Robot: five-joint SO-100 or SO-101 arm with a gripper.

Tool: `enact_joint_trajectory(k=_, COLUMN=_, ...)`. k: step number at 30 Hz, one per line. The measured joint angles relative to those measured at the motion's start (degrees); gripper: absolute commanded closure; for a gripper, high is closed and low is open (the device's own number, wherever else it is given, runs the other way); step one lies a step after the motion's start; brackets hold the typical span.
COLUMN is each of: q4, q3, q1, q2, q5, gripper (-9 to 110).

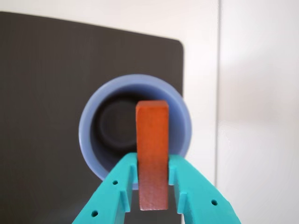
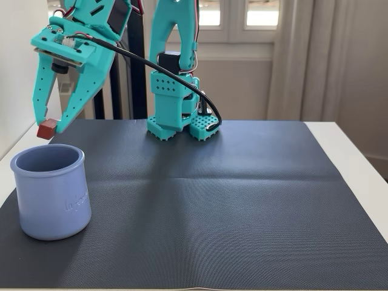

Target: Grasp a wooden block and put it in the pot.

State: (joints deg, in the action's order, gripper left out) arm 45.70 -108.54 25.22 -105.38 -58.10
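Note:
The pot [image 2: 51, 191] is a periwinkle-blue cup standing on the dark mat at the left front; in the wrist view its open mouth [image 1: 91, 121] lies directly below. My teal gripper [image 2: 47, 128] is shut on the wooden block [image 2: 46, 130], a small dark red bar, and holds it just above the pot's back rim. In the wrist view the block [image 1: 152, 149] stands between the fingers [image 1: 117, 186] and points over the pot's opening. The pot looks empty inside.
The dark ribbed mat [image 2: 230, 200] covers the white table [image 2: 357, 151]. The arm's teal base [image 2: 179, 103] stands at the mat's back edge with a black cable. A white wall is on the left and windows are behind.

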Motion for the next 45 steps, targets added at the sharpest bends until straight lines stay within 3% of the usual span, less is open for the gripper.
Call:
enact_joint_trajectory(k=4, q4=-0.6, q3=0.0, q1=-0.3, q2=0.0, q5=0.0, gripper=84)
enact_joint_trajectory(k=7, q4=-0.9, q3=0.0, q1=-0.1, q2=0.0, q5=0.9, gripper=88)
enact_joint_trajectory(k=10, q4=-0.9, q3=0.0, q1=-0.2, q2=0.0, q5=1.2, gripper=101)
enact_joint_trajectory(k=18, q4=-0.9, q3=0.0, q1=-1.3, q2=0.0, q5=4.3, gripper=101)
enact_joint_trajectory(k=28, q4=-0.9, q3=-4.1, q1=-8.4, q2=-14.6, q5=23.6, gripper=101)
enact_joint_trajectory(k=38, q4=-0.9, q3=-20.7, q1=-18.0, q2=-41.9, q5=46.1, gripper=101)
enact_joint_trajectory(k=45, q4=-0.9, q3=-31.3, q1=-24.0, q2=-56.0, q5=54.8, gripper=101)
